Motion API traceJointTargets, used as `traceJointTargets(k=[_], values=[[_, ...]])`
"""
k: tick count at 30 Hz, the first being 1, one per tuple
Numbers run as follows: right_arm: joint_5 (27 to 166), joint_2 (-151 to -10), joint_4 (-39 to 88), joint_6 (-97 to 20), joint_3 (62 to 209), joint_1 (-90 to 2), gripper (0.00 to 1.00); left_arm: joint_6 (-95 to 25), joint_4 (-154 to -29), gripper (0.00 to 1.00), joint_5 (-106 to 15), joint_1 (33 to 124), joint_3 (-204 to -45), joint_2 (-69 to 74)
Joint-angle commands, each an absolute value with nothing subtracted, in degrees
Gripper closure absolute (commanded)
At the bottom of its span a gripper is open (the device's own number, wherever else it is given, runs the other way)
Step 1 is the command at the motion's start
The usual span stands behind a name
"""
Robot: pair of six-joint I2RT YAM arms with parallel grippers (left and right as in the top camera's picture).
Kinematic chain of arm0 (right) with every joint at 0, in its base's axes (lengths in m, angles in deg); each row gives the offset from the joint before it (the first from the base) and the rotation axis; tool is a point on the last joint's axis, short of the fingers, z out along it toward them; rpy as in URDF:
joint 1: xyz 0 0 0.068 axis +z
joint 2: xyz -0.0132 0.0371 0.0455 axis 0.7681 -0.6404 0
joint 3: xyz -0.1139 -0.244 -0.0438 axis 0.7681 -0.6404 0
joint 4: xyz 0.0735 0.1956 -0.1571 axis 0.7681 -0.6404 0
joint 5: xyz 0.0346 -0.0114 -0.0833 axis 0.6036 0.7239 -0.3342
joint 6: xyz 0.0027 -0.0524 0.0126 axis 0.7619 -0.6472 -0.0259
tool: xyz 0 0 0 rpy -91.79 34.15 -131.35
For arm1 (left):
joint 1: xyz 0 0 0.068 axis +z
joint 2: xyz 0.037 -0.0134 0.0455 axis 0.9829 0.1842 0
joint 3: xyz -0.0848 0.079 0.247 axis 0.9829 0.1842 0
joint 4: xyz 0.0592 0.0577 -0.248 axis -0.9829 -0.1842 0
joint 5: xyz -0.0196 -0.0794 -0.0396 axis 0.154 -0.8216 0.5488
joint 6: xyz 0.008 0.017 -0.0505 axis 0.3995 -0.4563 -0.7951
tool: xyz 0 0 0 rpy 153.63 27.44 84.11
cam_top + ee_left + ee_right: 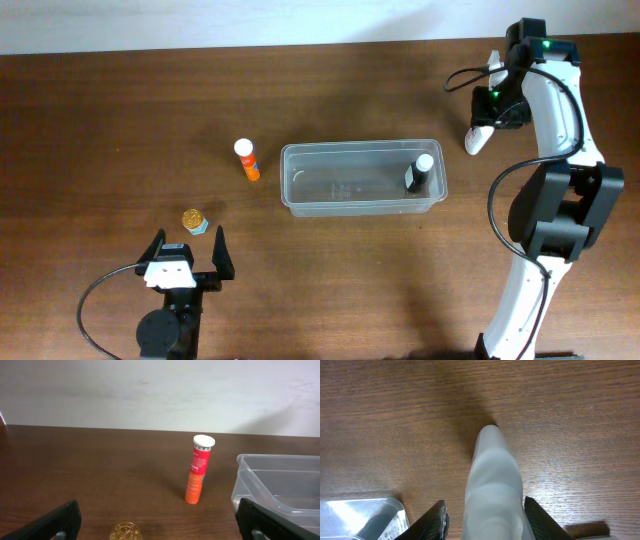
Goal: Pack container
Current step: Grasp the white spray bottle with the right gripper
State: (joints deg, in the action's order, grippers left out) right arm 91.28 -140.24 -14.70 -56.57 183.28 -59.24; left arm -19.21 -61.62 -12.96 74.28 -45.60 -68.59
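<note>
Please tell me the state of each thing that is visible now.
container: open, no lid
black bottle: capped, inside container
orange tube: upright, capped
gold-lidded jar: closed, standing
white bottle: standing, not yet gripped
left end effector: open, empty
right end effector: closing on white bottle

Your left wrist view cuts the left tool's point(159, 521) fingers point(55, 522) down to their tips at the bottom corners. Between them the gold-lidded jar point(125, 533) shows only its lid. The container point(280, 485), ahead and right of that tool, runs off the right edge. The print on the orange tube point(197, 475) is too small to read.

In your right wrist view the white object point(492, 485) between the right tool's point(484, 504) fingers is blurred, and its near end leaves the bottom edge, so you cannot tell what it is. Left of that tool, the dark bottle point(382, 520) inside the container's corner is mostly cut off.
</note>
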Motion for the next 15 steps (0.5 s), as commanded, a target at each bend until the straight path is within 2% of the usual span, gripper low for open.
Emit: traceJointTargets(k=[1,8,15], values=[[90.75,-141.18,-14.61,-56.46,183.02,-58.87,0.63,-18.34,-61.69,0.01,-12.35,74.57,-45.43,-68.98],[90.75,-141.18,-14.66,-56.46,183.02,-58.87,0.73,-18.34,-61.69,0.01,-12.35,74.57,-45.43,-68.98],[90.75,-141.05,-14.99,-56.44,183.48,-58.87,0.74,-18.34,-61.69,0.01,-12.35,74.57,-45.43,-68.98]])
